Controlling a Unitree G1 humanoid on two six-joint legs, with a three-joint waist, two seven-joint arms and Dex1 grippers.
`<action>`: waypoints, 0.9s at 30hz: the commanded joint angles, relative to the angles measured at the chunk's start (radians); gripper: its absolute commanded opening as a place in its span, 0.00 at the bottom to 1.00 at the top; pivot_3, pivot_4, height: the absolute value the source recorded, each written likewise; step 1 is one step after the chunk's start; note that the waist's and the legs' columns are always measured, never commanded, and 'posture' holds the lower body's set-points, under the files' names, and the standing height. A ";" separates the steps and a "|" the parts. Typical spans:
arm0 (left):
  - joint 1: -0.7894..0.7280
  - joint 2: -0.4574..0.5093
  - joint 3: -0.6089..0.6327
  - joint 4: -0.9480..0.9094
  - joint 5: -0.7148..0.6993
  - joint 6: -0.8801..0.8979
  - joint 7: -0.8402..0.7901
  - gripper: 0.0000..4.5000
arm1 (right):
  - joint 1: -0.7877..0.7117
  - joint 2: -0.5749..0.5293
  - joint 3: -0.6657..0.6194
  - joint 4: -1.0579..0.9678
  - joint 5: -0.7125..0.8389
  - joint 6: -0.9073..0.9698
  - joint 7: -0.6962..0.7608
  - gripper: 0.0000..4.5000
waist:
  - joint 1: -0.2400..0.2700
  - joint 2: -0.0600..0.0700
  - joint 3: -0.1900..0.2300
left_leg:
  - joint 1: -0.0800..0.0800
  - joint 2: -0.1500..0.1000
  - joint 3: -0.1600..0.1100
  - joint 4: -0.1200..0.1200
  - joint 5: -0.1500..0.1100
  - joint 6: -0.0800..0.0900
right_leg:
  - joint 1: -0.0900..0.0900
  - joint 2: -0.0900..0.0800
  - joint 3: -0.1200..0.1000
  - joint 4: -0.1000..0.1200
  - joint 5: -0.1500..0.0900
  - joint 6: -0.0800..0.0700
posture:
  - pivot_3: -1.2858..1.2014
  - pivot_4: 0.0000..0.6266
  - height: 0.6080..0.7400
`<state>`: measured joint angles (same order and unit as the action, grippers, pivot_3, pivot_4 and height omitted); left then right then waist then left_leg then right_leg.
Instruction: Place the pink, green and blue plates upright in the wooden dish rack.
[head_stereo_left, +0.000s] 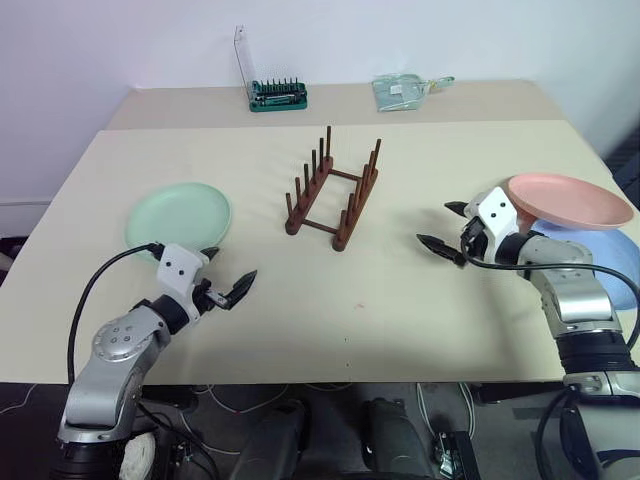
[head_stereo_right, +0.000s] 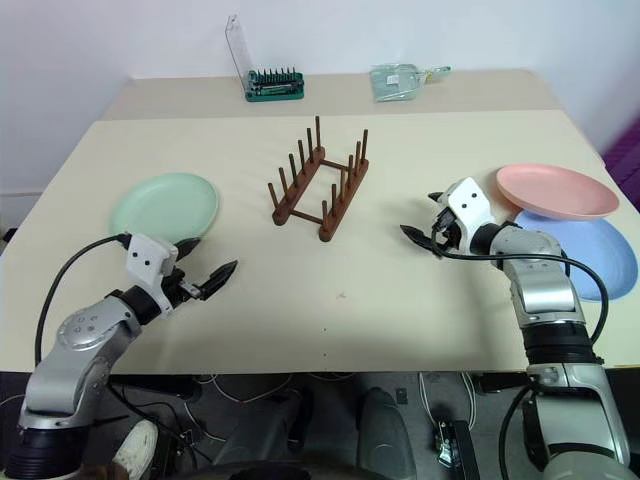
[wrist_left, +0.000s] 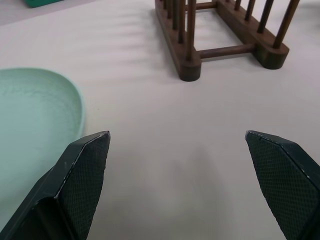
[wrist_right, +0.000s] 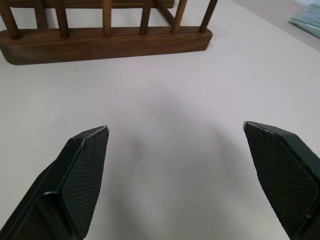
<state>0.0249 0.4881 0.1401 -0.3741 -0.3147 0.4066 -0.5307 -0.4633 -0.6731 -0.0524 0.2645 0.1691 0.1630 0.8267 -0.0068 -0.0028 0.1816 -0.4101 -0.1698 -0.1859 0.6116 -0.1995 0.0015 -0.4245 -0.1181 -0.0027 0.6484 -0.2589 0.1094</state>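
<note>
Plates are all flat on the bench, none racked: my left hand (head_stereo_left: 228, 283), spread and empty, hangs just beside the green plate (head_stereo_left: 180, 215); my right hand (head_stereo_left: 445, 227), also spread and empty, is near the pink plate (head_stereo_left: 568, 200), stacked on the blue plate (head_stereo_left: 610, 258). Between them stands the empty rack (head_stereo_left: 333, 192). Pinching a shallow rim, I could lose it, or knock the light rack.

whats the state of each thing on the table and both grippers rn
green plate: flat on the table, untouched
pink plate: resting on the blue plate's edge
blue plate: flat, partly under the pink one
wooden dish rack: upright, empty
left gripper: open, empty
right gripper: open, empty
</note>
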 joint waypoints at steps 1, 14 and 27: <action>-0.003 -0.005 -0.007 -0.030 0.013 -0.016 0.016 0.99 | -0.048 0.012 0.002 0.014 -0.007 -0.029 -0.002 0.98 | -0.001 0.000 0.000 | 0.000 0.000 0.000 0.000 0.000 0.000 | 0.000 0.000 0.000 0.000 0.000 0.000 | 0.52 0.24 1.00; -0.209 -0.076 -0.283 0.089 0.170 0.030 0.048 0.99 | -0.143 0.024 0.037 0.141 -0.046 -0.094 0.017 0.98 | 0.020 0.000 0.000 | 0.000 0.000 0.001 0.002 0.000 0.000 | 0.001 0.001 0.000 0.000 0.002 0.001 | 0.52 0.24 1.00; -0.400 -0.419 -0.474 0.435 0.339 0.026 0.268 0.99 | -0.038 -0.014 -0.014 -0.006 -0.032 -0.034 -0.022 0.98 | 0.021 0.000 0.000 | 0.000 0.000 0.004 0.003 0.000 0.001 | 0.001 0.001 0.000 -0.001 0.005 0.005 | 0.52 0.24 1.00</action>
<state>-0.3667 0.0801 -0.3292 0.0105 -0.0084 0.4381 -0.3014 -0.4997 -0.6687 -0.0308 0.3204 0.1238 0.1259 0.8153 0.0144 -0.0030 0.1818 -0.4103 -0.1695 -0.1822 0.6155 -0.1998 0.0028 -0.4227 -0.1175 -0.0024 0.6470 -0.2541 0.1146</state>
